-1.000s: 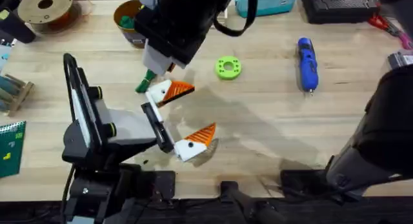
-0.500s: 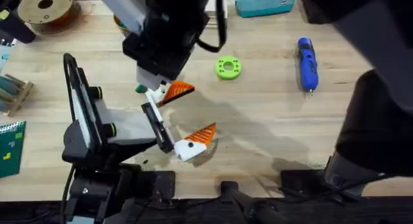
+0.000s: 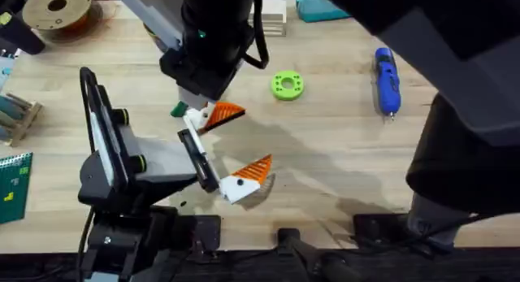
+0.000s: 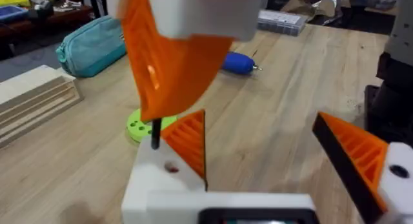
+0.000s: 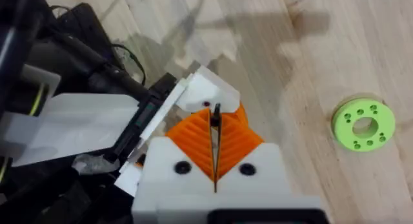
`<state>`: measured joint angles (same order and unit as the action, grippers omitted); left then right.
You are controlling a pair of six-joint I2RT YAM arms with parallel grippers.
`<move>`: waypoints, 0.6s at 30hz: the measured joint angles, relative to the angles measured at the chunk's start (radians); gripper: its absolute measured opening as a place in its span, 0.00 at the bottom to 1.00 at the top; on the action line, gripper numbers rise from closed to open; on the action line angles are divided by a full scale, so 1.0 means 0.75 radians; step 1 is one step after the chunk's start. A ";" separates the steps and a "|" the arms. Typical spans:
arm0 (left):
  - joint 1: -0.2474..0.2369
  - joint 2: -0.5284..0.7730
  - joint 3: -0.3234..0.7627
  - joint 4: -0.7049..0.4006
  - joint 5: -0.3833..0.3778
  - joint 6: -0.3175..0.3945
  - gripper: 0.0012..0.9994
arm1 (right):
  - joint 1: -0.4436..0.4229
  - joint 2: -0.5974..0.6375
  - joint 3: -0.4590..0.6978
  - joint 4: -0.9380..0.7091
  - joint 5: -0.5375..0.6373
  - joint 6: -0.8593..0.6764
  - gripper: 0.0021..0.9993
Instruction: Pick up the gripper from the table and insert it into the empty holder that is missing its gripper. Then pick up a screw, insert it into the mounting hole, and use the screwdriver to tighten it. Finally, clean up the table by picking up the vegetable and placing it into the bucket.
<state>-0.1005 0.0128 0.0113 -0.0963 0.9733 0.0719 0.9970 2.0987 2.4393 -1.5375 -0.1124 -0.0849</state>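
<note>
My left gripper is open and lies on the table, its two fingers spread wide. The far finger is the white holder with the orange gripper seated in it and a small hole in its base. My right gripper reaches across and hangs just above that finger, shut on a thin black screw that points down beside the hole. Its orange pads are pressed together. The green vegetable peeks out beside it. At the right lies the blue screwdriver. The bucket is hidden under the right arm.
A green disc lies between the grippers and the screwdriver. A brown spool stands at the back left, and a teal pouch and a wooden block at the back. The right arm spans the table's right half.
The right gripper has come down and nearer, from beside the bucket to just above the left arm's far finger. The left arm has stayed still.
</note>
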 joint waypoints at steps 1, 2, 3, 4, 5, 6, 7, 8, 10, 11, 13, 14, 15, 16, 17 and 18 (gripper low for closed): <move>0.000 0.000 0.000 0.000 0.000 0.000 1.00 | 0.000 0.000 0.000 -0.004 0.000 0.002 0.00; 0.000 0.000 0.000 0.001 0.000 0.000 1.00 | 0.000 0.000 0.000 -0.006 0.000 0.004 0.00; 0.000 0.000 0.000 0.001 0.000 0.000 1.00 | 0.000 0.000 0.000 -0.006 -0.001 0.005 0.00; 0.000 0.000 0.000 0.001 0.000 0.000 0.99 | 0.000 0.000 0.000 -0.006 -0.002 0.005 0.00; 0.000 0.000 0.000 0.000 0.000 0.000 1.00 | 0.000 0.000 0.000 -0.006 -0.007 0.005 0.00; 0.000 0.000 0.000 0.000 0.000 0.000 1.00 | -0.001 0.000 0.000 -0.006 -0.010 0.006 0.00; 0.000 0.000 0.000 0.000 0.000 0.000 1.00 | 0.000 0.000 0.000 -0.007 -0.011 0.009 0.00; 0.000 0.000 0.000 0.000 0.000 0.000 1.00 | 0.000 0.000 0.000 -0.008 -0.012 0.010 0.00; 0.000 0.000 0.000 0.000 0.000 0.000 1.00 | 0.002 0.000 0.000 -0.009 -0.012 0.014 0.00; 0.000 0.000 0.000 0.000 0.000 0.000 1.00 | 0.003 0.000 0.000 -0.009 -0.012 0.014 0.00; 0.000 0.000 0.000 0.000 0.000 0.000 1.00 | 0.004 0.000 0.000 -0.010 -0.012 0.014 0.00; 0.000 0.000 0.000 0.000 0.000 0.000 1.00 | 0.004 0.000 0.000 -0.011 -0.015 0.014 0.00; 0.000 0.000 0.000 0.000 0.000 0.000 1.00 | 0.004 0.000 0.000 -0.012 -0.016 0.014 0.00; 0.000 0.000 0.000 0.001 0.000 0.000 1.00 | 0.004 0.000 0.000 -0.015 -0.016 0.014 0.00; 0.000 0.000 0.000 0.000 0.000 0.000 1.00 | 0.004 0.000 0.000 -0.016 -0.016 0.014 0.00; 0.000 0.000 0.000 0.001 0.000 0.000 1.00 | 0.005 0.000 0.000 -0.015 -0.016 0.014 0.00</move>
<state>-0.1005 0.0128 0.0113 -0.0959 0.9732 0.0719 1.0004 2.0987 2.4393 -1.5490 -0.1246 -0.0742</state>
